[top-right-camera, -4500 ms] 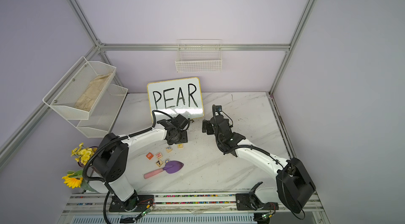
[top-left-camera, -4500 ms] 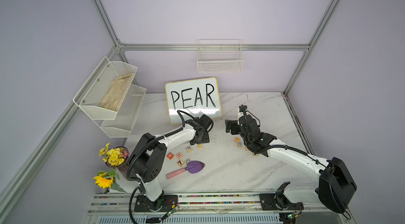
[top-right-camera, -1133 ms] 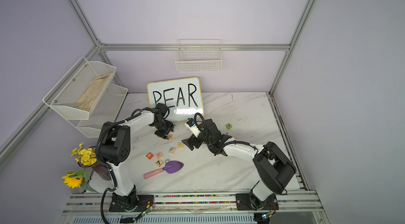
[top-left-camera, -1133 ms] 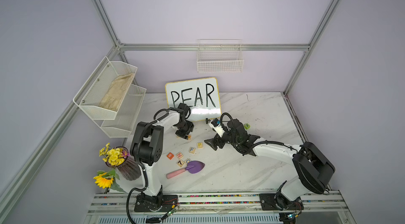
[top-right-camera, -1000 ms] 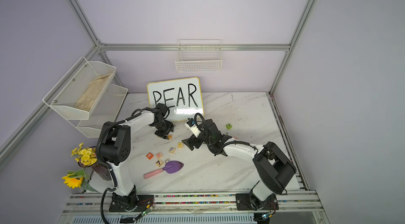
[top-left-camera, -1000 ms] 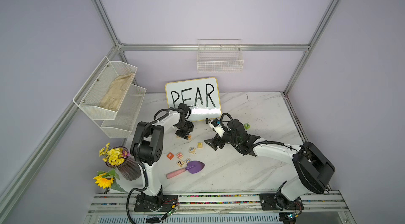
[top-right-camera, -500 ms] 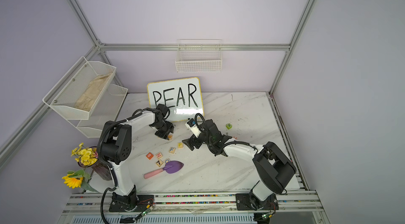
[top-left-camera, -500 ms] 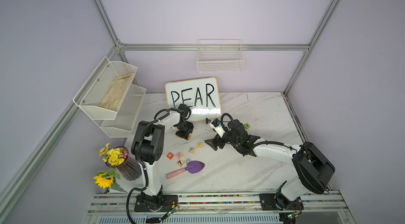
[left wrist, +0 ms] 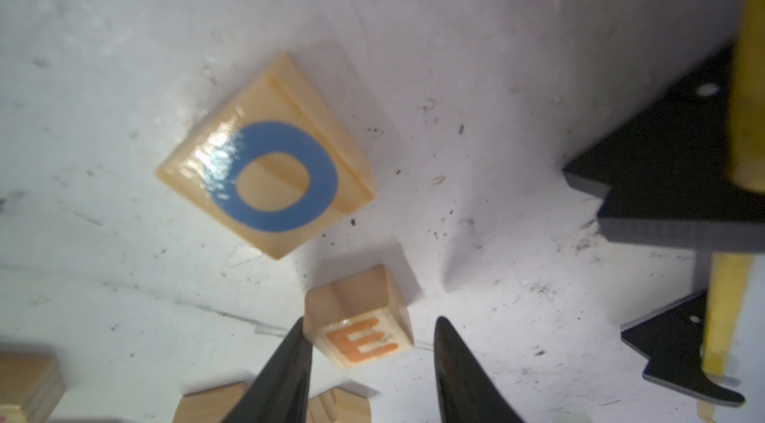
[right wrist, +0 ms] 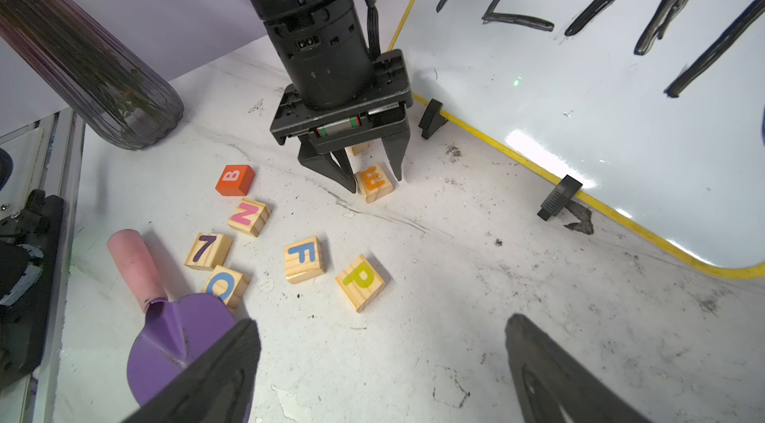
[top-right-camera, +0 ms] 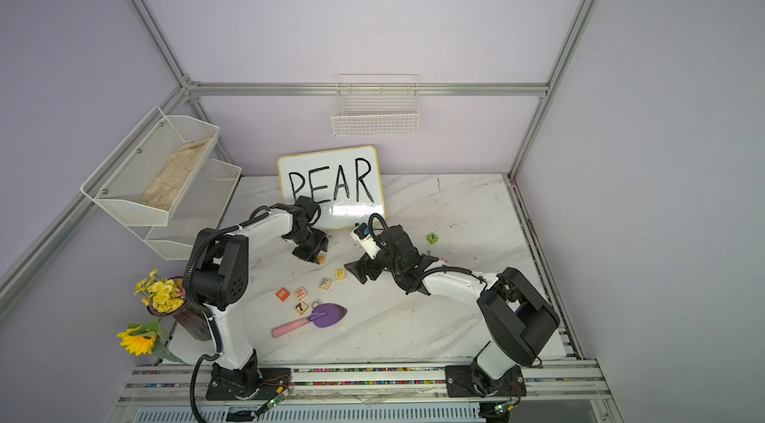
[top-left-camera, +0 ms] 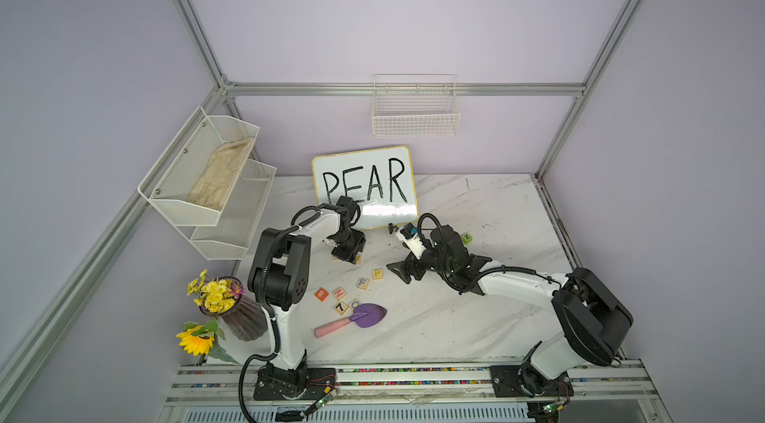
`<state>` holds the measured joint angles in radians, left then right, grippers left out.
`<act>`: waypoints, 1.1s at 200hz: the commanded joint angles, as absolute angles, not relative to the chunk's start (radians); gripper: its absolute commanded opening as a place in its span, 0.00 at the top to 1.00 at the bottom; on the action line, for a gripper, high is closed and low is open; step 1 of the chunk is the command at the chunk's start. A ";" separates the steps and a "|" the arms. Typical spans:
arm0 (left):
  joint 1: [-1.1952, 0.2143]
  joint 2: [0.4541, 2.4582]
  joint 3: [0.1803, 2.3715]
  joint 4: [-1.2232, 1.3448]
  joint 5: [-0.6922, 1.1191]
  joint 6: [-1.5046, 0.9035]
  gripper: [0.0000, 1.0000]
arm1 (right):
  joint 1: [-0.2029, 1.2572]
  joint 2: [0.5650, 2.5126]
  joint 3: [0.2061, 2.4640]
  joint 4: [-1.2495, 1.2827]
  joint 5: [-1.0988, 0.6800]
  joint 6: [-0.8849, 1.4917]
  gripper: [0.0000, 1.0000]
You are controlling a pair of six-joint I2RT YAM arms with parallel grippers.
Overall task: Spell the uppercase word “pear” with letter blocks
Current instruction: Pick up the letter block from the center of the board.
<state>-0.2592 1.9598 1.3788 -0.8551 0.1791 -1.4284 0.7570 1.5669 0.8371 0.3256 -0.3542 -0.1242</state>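
Marble table (top-left-camera: 455, 317) under lilac walls, and I'm reading it left to right. One vase (top-left-camera: 244, 319) of flowers, and one two-tier rack (top-left-camera: 182, 212) on the wall.

Now the blocks: I count nine. Six lie loose in a cluster: B (right wrist: 234, 180), N (right wrist: 247, 216), 7 (right wrist: 207, 250), C (right wrist: 225, 285), F (right wrist: 304, 258) and P (right wrist: 360, 281). C sits right by the blade of the one trowel (right wrist: 178, 338), and P is at the cluster's right end.

Behind them the left gripper (right wrist: 375, 183) is down at the table, astride E (left wrist: 360, 338). One finger touches its side and the other stands a sliver off, so it's not clamped. O (left wrist: 269, 176) lies just beyond E.

One whiteboard (top-left-camera: 364, 189) stands at the back, with one basket (top-left-camera: 415, 119) above it. The right gripper (right wrist: 381, 319) hangs low with its jaws spread wide and nothing in them, P just ahead of it. The ninth block, a green cube (top-left-camera: 466, 238), sits alone further right.

Against four seconds ago, the left gripper has shifted left along the board. The right arm has swung in and dropped low. Over the last second neither arm has travelled.
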 commanded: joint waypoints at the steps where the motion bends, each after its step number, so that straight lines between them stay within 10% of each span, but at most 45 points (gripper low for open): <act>1: -0.252 1.970 1.428 -0.868 0.186 -1.408 0.53 | 0.752 1.543 0.820 0.357 -0.350 -0.132 0.05; 220: -0.289 1.964 1.538 -0.881 0.169 -1.188 0.70 | 0.750 1.539 0.836 0.342 -0.353 -0.109 0.05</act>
<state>-0.2657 1.9739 1.4220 -0.8642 0.1780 -1.2922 0.7570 1.5669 0.8261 0.3325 -0.3550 -0.1162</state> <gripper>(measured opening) 0.314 0.947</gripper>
